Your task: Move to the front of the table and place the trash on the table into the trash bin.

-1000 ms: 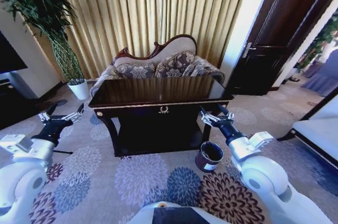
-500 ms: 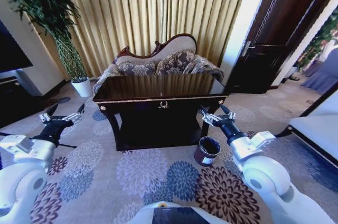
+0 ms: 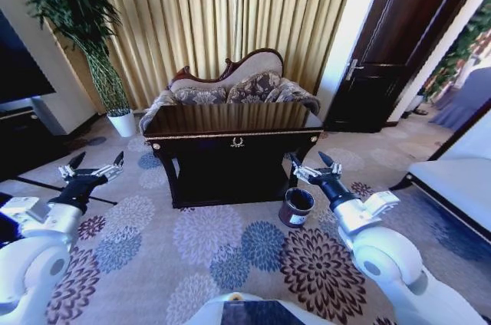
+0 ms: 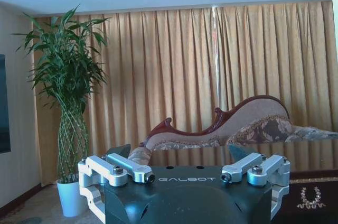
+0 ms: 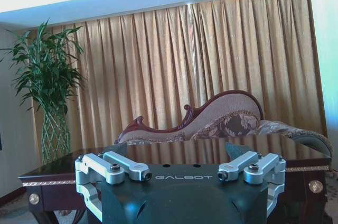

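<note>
Gold pleated curtains (image 3: 230,18) back the room you see from the head view, with an ornate patterned sofa (image 3: 230,89) before them and a tall green plant in a white pot (image 3: 123,122) at your left. Ahead stands the dark glossy wooden table with gold trim (image 3: 230,119); its top looks bare from this angle. Just beside its right front leg, on the flowered carpet (image 3: 207,241), sits the small dark maroon trash bin (image 3: 296,208). Your left claw (image 3: 93,165) hangs over the carpet well left of the table, spread wide and holding nothing. Your right claw (image 3: 313,164) hovers near the table's right front corner, above the bin, also spread wide and empty.

From the left wrist view, the left claw's fingers (image 4: 120,151) stand apart, with sofa and curtains beyond.

From the right wrist view, the right claw's fingers (image 5: 230,148) are likewise parted, the tabletop lying just beyond them.
</note>
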